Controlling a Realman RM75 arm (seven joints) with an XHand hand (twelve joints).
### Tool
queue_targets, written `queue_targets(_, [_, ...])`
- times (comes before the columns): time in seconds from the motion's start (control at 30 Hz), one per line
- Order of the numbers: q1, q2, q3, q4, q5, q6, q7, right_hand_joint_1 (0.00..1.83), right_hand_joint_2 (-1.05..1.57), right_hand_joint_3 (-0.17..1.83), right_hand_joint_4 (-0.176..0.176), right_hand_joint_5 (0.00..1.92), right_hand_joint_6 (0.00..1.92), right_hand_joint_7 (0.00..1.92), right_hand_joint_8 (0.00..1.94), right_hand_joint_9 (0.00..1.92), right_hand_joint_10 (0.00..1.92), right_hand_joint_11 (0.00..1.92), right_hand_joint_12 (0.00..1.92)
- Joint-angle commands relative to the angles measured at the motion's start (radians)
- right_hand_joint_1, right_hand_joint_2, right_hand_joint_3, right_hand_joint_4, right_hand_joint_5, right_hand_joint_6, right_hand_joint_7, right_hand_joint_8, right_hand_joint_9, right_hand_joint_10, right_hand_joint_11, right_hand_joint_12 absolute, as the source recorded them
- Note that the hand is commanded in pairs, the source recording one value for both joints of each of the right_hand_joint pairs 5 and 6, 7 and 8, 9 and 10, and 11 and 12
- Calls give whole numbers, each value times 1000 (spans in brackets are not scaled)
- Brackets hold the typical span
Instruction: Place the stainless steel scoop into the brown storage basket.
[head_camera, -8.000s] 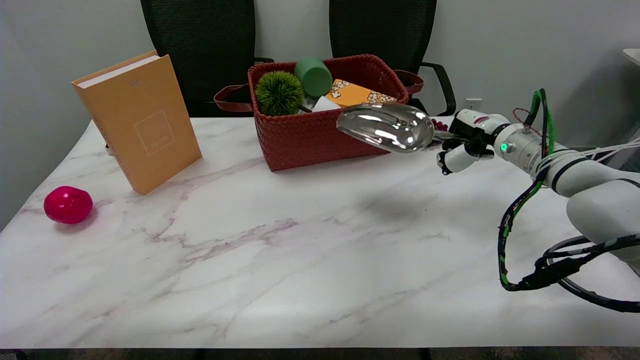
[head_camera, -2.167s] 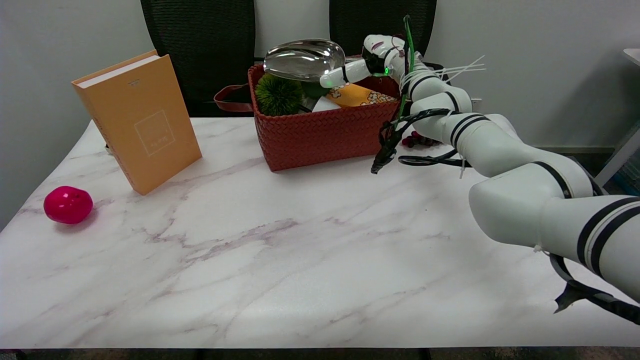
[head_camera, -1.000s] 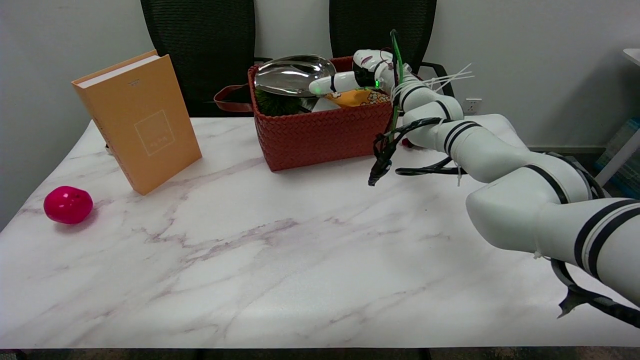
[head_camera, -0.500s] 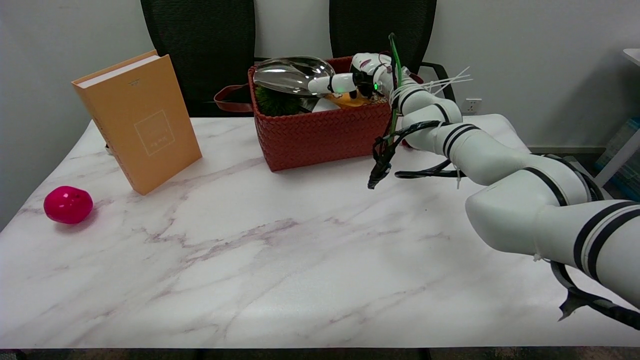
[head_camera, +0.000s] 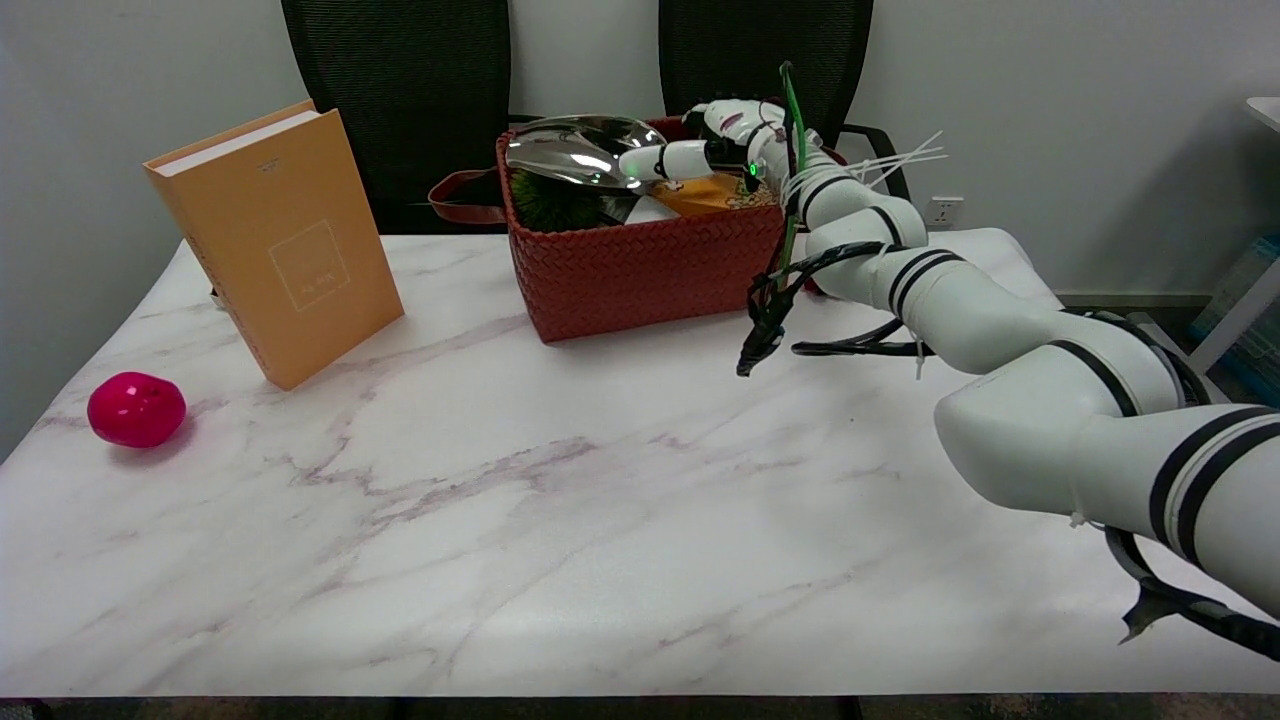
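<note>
The stainless steel scoop (head_camera: 572, 150) lies bowl-left over the left half of the brown woven storage basket (head_camera: 650, 265), low on the spiky green ball (head_camera: 548, 205) inside it. My right hand (head_camera: 712, 140) reaches in over the basket's middle from the right. One white finger (head_camera: 668, 160) stretches along the scoop's rear end, and the hand is opening to release the handle, which is hidden under the fingers. An orange patterned packet (head_camera: 715, 192) shows in the basket just below the hand.
A tan book (head_camera: 280, 240) stands upright at the left. A pink ball (head_camera: 136, 408) rests near the left table edge. Two black chairs (head_camera: 400, 90) stand behind the table. Black cables (head_camera: 770, 320) hang from my forearm beside the basket's right wall.
The scoop came from the right of the basket to above it, then sank onto its contents. In the last half second it settled a little lower and flatter; the hand shifted slightly.
</note>
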Motion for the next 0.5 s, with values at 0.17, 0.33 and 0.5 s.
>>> queue_targets(0.17, [-56, 47, 24, 180, 2, 1, 0, 88, 639, -163, 0, 105, 105, 288, 288, 278, 278, 1525, 1525])
queue_targets(0.33, [-85, 71, 49, 261, 34, 3, 0, 98, 640, -159, 0, 116, 116, 305, 305, 185, 185, 1298, 1298])
queue_targets(0.5, [-126, 108, 57, 341, 114, 7, -7, 105, 640, -154, 0, 94, 94, 244, 244, 0, 0, 162, 162])
